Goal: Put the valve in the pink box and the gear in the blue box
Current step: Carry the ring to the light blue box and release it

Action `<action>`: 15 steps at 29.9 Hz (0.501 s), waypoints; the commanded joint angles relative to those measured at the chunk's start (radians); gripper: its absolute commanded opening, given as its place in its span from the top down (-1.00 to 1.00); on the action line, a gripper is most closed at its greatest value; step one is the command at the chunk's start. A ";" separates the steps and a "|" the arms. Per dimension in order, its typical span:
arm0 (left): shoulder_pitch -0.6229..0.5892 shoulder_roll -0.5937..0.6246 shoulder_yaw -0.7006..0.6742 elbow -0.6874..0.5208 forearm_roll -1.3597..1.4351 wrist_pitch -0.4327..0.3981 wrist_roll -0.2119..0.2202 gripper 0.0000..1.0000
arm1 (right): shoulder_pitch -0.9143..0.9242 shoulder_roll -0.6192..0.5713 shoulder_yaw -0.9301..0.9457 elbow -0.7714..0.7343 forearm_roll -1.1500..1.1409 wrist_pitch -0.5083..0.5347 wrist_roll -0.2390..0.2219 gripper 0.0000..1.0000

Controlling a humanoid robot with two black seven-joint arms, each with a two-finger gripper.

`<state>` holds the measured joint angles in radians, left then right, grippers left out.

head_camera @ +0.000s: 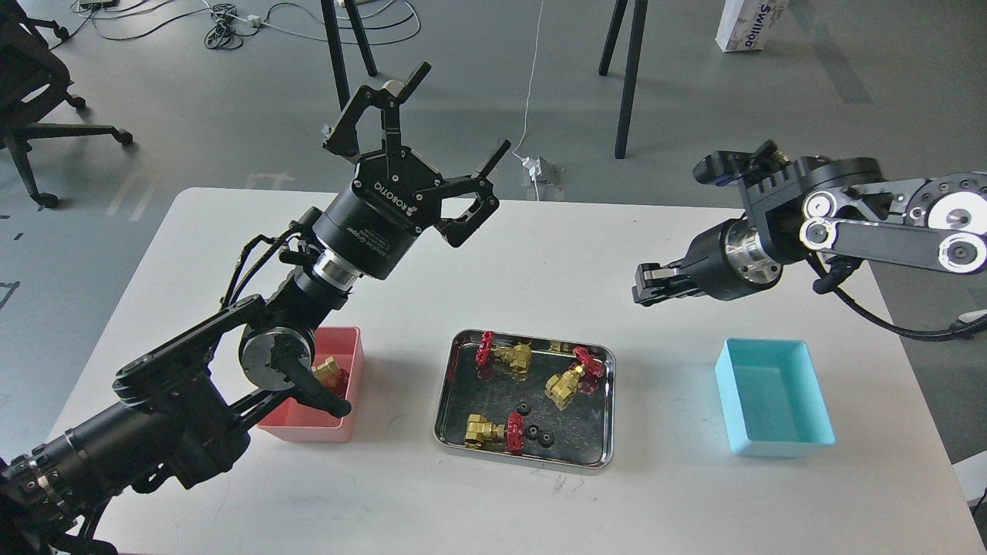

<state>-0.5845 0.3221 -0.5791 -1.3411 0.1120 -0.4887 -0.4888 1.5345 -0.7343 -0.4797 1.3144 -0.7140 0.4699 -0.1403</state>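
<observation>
Three brass valves with red handwheels lie in the steel tray (446, 401): one at the back left (509, 355), one at the back right (569, 381), one at the front (487, 431). Another valve (328, 373) lies in the pink box (344, 339), partly hidden by my left arm. Three tiny black gears (523, 407) sit in the tray's front middle. The blue box (775, 401) at the right looks empty. My left gripper (455, 116) is open and empty, raised high over the table's back left. My right gripper (641, 285) hangs above the table behind the tray, fingers together; I cannot see whether a gear is between them.
The white table (655, 501) carries the two boxes and the tray. My left arm's elbow (270, 362) hangs over the pink box. Black stand legs (628, 77), cables and an office chair (31, 92) are on the floor beyond the table.
</observation>
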 commanded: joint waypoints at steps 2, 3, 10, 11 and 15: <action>-0.002 -0.043 0.009 0.025 0.005 0.000 0.000 -0.97 | -0.108 -0.180 0.012 0.043 -0.093 0.010 -0.004 0.82; 0.000 -0.051 0.010 0.031 0.015 0.000 0.000 -0.97 | -0.134 -0.204 0.026 0.058 -0.097 0.007 -0.004 0.83; 0.000 -0.080 0.013 0.031 0.052 0.000 0.000 -0.97 | -0.278 -0.251 0.128 0.074 -0.102 -0.010 -0.004 0.80; 0.000 -0.080 0.013 0.031 0.052 0.000 0.000 -0.97 | -0.293 -0.246 0.142 0.074 -0.101 -0.020 -0.004 0.73; 0.000 -0.078 0.013 0.031 0.052 0.000 0.000 -0.97 | -0.343 -0.243 0.182 0.074 -0.096 -0.062 -0.004 -0.16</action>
<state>-0.5845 0.2436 -0.5660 -1.3092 0.1639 -0.4887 -0.4888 1.2247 -0.9794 -0.3214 1.3886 -0.8123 0.4311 -0.1442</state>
